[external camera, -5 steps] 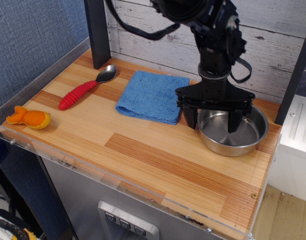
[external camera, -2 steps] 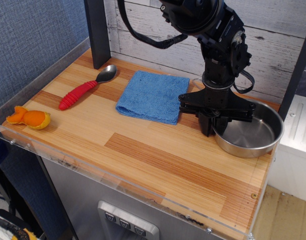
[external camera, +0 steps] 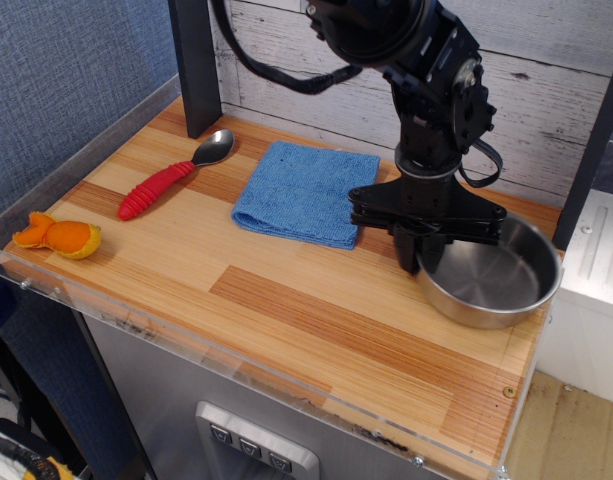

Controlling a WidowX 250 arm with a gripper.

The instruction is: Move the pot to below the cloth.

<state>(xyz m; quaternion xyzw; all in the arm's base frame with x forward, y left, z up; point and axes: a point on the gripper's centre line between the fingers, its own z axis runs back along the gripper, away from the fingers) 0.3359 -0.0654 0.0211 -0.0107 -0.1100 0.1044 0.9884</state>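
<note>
The pot (external camera: 494, 282) is a shallow shiny steel pan at the right end of the wooden table. My gripper (external camera: 424, 252) is shut on the pot's left rim and seems to hold it on the table, with the right side near the table's right edge. The cloth (external camera: 308, 192) is a folded blue towel lying flat at the back middle, just left of the gripper. The pot's wire handle is hidden.
A red-handled metal spoon (external camera: 168, 180) lies at the back left. An orange toy (external camera: 58, 236) sits at the front left corner. A dark post (external camera: 194, 65) stands at the back left, and another post (external camera: 591, 150) stands at the right edge.
The gripper, open over the pot's left rim a second ago, has shut on it. The pot shifted right, then came back a little to the left and forward.
</note>
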